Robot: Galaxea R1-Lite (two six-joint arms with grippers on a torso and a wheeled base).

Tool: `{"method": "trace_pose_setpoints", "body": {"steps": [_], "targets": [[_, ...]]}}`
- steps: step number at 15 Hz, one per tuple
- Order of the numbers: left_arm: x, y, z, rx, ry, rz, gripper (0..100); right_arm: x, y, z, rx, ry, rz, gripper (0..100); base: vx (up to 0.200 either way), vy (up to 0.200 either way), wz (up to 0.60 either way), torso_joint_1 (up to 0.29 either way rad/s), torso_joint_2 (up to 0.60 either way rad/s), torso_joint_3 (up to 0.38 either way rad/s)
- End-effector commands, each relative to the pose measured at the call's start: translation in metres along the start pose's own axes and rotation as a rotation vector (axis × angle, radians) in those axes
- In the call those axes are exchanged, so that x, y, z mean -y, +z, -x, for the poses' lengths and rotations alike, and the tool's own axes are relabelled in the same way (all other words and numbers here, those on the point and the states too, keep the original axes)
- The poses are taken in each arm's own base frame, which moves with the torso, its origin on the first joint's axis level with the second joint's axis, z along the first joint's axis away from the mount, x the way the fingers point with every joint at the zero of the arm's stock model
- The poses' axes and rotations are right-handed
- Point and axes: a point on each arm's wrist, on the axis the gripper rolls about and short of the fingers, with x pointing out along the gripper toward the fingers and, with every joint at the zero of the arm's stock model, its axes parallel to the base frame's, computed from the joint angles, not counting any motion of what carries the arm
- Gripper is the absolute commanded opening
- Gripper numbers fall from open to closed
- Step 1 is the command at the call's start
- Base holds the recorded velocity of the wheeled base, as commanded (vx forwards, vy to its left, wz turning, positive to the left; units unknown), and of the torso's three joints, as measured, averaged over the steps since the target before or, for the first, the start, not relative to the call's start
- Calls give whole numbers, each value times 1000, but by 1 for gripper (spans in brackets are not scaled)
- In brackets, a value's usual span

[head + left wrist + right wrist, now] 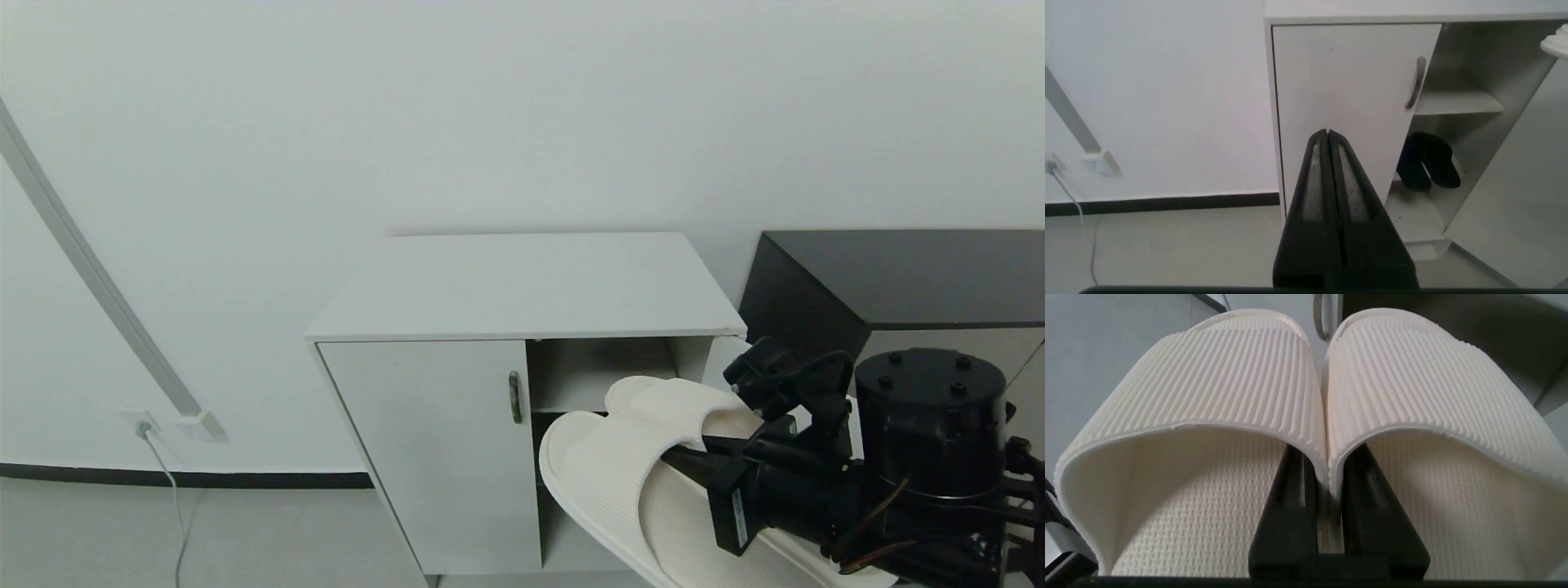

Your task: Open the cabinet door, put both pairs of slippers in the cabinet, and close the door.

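- My right gripper (694, 457) is clamped on 1 pair of white slippers (620, 482), held off the floor on the right of the scene.
- In the right wrist view its 2 fingers (1290, 506) reach in under the ribbed straps. They pinch the slippers' 2 touching inner sides between them.
- The white slippers lie side by side, soles down, with their toes pointing away from me at the cabinet (522, 286).
- Their toes are at the open right compartment, about level with its upper shelf (1458, 102). I cannot tell whether they have passed the front edge.
- The cabinet's left door (424, 441) is shut, with its dark handle (514, 397) along its right edge.
- The right door (1527, 188) stands swung open toward me.
- A pair of black slippers (1429, 163) sits inside the cabinet on the middle level, under the upper shelf and reaching to the front edge.
- My left gripper (1327, 135) is empty, with its 2 fingers pressed together. It hangs in front of the closed left door, well apart from it.
- A black cabinet (898, 269) stands just right of the white one, against the far wall.
- A wall socket (140, 423) with a cable plugged in sits low on the wall at far left.
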Motion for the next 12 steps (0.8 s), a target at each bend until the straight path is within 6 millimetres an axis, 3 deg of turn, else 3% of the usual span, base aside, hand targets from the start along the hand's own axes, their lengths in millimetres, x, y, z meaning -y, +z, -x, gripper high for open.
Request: {"method": "trace_pose_setpoints", "body": {"steps": [1, 12], "targets": [[0, 0, 0, 0, 0, 2, 0, 0, -1, 0, 7, -3, 0, 0, 0, 0, 0, -227, 559, 320], [0, 0, 0, 0, 0, 2, 0, 2, -13, -5, 7, -9, 18, 0, 0, 0, 0, -196, 522, 322]]}}
